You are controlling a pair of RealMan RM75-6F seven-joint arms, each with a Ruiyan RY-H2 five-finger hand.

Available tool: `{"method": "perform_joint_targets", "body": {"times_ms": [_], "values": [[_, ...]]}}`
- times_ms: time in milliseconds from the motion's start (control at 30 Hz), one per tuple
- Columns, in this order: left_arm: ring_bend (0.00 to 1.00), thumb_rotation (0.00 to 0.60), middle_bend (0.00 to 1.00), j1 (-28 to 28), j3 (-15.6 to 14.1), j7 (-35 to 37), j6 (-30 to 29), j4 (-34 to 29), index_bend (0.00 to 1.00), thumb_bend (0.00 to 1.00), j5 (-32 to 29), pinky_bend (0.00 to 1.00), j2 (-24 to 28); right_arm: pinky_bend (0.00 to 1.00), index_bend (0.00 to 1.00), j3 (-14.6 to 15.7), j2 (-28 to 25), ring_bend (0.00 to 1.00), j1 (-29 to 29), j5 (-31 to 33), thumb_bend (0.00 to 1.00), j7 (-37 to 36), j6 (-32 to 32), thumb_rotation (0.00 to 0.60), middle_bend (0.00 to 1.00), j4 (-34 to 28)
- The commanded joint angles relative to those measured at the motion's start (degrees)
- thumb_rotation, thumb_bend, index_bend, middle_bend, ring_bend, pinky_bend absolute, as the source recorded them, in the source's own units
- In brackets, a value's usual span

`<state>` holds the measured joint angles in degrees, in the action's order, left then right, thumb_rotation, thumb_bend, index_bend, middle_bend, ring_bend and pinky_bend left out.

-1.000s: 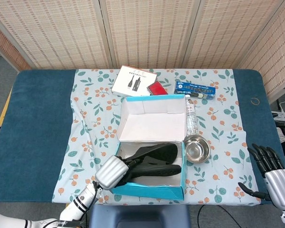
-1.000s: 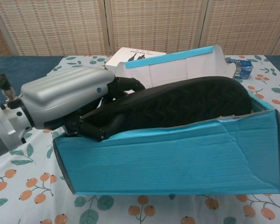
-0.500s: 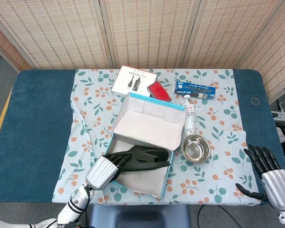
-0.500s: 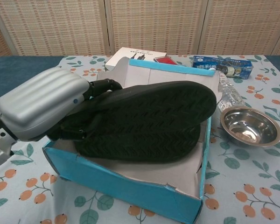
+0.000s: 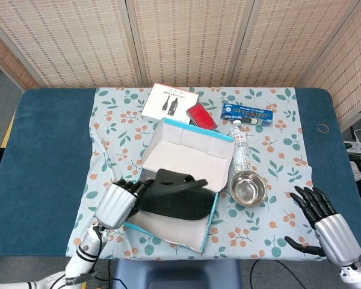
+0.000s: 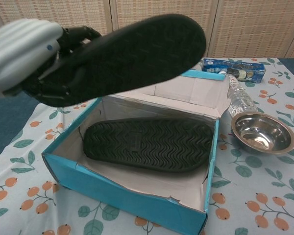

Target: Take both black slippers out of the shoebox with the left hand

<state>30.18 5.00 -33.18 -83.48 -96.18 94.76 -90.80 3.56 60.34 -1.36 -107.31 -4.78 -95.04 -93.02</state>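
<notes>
Black slipper in the air: the left hand (image 6: 24,54) is gripping one black rubber slipper (image 6: 132,51) by its heel end, fingers wrapped around it, and holding it above the shoebox with the ridged sole facing the chest camera.
Second slipper: the other black slipper (image 6: 147,144) is lying sole-up on the floor of the open blue cardboard shoebox (image 6: 132,198), filling most of its width.
Shoebox: in the head view the shoebox (image 5: 208,223) is sitting tilted near the front edge of the table, on the floral tablecloth (image 5: 114,138), its white lid flap (image 5: 186,158) leaning towards the back.
Left hand, head view: the silver-backed left hand (image 5: 117,203) is hanging over the box's left wall with the lifted slipper (image 5: 174,195) reaching across the box opening.
Right hand: the right hand (image 5: 325,221) is hovering off the front right corner of the table, fingers spread apart and holding nothing.
Beside the box: a round steel bowl (image 5: 249,188) is sitting just right of the shoebox, and a clear plastic bottle (image 5: 240,144) is lying behind the bowl.
Back edge: a white printed carton (image 5: 169,102), a red flat case (image 5: 200,115) and a long blue packet (image 5: 248,112) are lying along the back of the cloth.
Table: the dark blue table top (image 5: 42,156) is showing on either side of the cloth.
</notes>
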Motion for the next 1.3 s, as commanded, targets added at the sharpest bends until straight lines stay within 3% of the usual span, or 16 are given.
{"method": "perform_joint_targets", "body": {"times_ms": [33,167,300,433,733,833,1000,1067,1200,1300], "values": [[0.7,0.6,0.88,-1.09,3.62,2.58,-2.69,3.08,0.89,0.64,-0.62,0.74,5.68,0.0,0.0,0.12,-0.74,0.0,1.29,-0.52,0.13,-0.64,-2.84,0.415,0.0,-0.15],[0.7,0.6,0.87,-2.53,5.8,7.0,-2.84,10.73,0.89,0.63,-4.99,0.74,8.94,0.0,0.0,0.55,-1.49,0.0,2.71,-1.68,0.13,-1.5,-6.1,0.415,0.0,-0.35],[0.7,0.6,0.86,-3.4,7.26,12.21,-2.32,22.25,0.88,0.63,-8.89,0.74,8.36,0.0,0.0,0.86,-1.88,0.0,3.64,-2.36,0.13,-1.6,-7.83,0.413,0.0,-0.28],[0.69,0.6,0.85,-4.19,6.76,16.85,0.53,36.59,0.86,0.62,-12.32,0.73,5.02,0.0,0.0,1.48,-2.46,0.0,3.59,-2.82,0.13,-2.86,-7.49,0.413,0.0,-0.29],[0.51,0.6,0.64,-3.51,4.87,20.74,7.22,61.42,0.64,0.56,-14.75,0.57,-5.41,0.0,0.0,2.1,-2.92,0.0,3.06,-3.63,0.13,-3.69,-6.32,0.414,0.0,-0.38],[0.45,0.6,0.52,-3.91,4.86,23.3,9.66,64.47,0.45,0.53,-15.99,0.54,-7.95,0.0,0.0,1.98,-3.13,0.0,3.17,-3.34,0.13,-4.19,-6.72,0.414,0.0,-0.32],[0.23,0.6,0.17,-4.67,4.57,23.37,14.32,64.43,0.05,0.46,-17.84,0.48,-9.51,0.0,0.0,2.04,-3.36,0.0,3.32,-3.34,0.13,-4.68,-7.06,0.413,0.0,-0.23],[0.17,0.6,0.1,-4.98,4.42,22.93,16.11,63.53,0.0,0.45,-18.51,0.45,-9.48,0.0,0.0,2.07,-3.43,0.0,3.43,-3.46,0.13,-4.75,-7.32,0.414,0.0,-0.23],[0.1,0.6,0.03,-5.34,4.33,22.97,16.88,62.47,0.0,0.44,-18.9,0.41,-9.34,0.0,0.0,2.09,-3.48,0.0,3.52,-3.51,0.13,-4.87,-7.54,0.413,0.0,-0.22],[0.02,0.6,0.0,-7.11,4.73,28.38,18.12,56.04,0.0,0.39,-20.27,0.32,-8.09,0.0,0.0,2.0,-3.58,0.0,3.85,-3.18,0.13,-4.92,-8.01,0.414,0.0,-0.24]]}}
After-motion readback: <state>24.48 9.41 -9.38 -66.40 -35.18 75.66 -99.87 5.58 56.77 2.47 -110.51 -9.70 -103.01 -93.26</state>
